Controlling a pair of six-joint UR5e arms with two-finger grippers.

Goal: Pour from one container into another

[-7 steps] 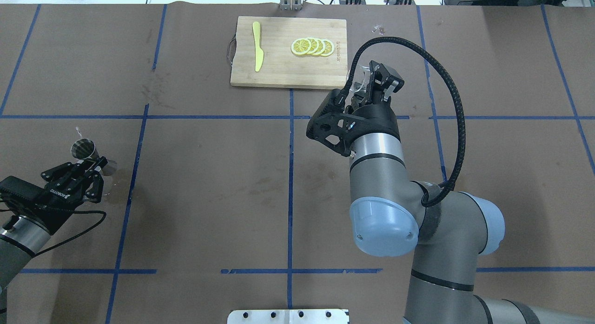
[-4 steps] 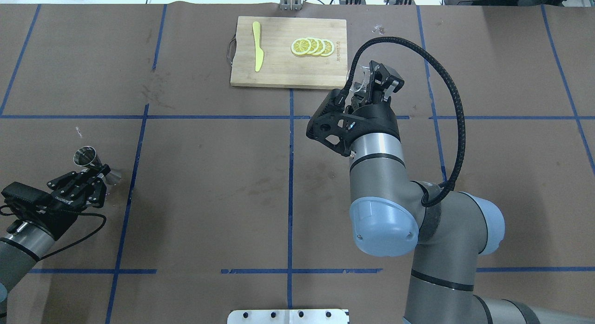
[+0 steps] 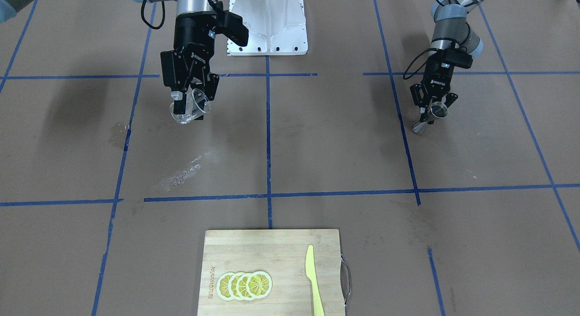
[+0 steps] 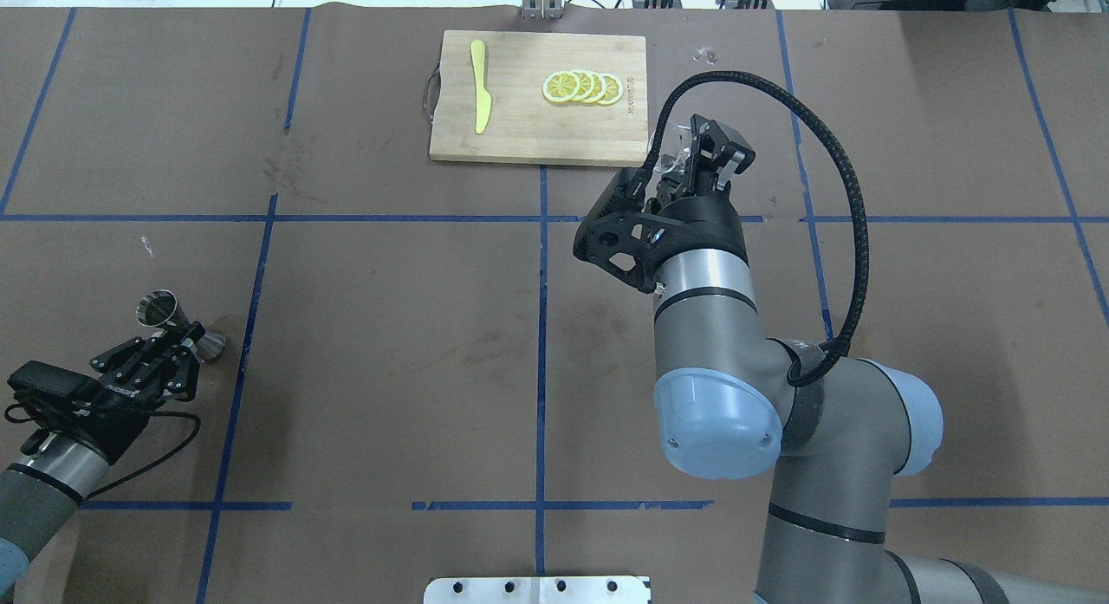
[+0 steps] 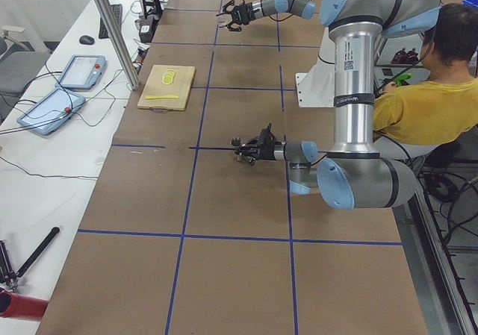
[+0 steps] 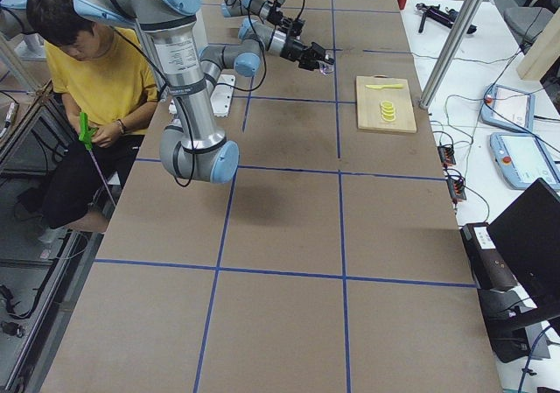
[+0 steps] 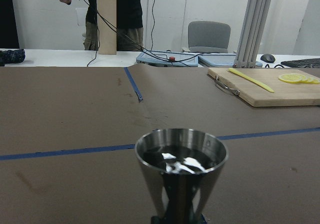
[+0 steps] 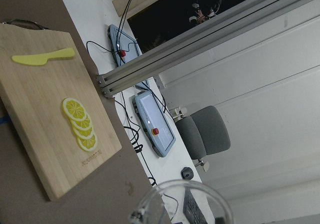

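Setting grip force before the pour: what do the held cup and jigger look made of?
The cup looks like clear glass, possibly clear plastic: the brown table shows straight through its wall, and the rim is thin. The jigger looks like polished steel: it is silvery, with mirror-like reflections inside its bowl.

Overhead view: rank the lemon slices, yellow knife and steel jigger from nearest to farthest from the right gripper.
1. The lemon slices, on the cutting board, just beyond and to the left of the right gripper.
2. The yellow knife, at the board's left end.
3. The steel jigger, far across near the table's left edge.
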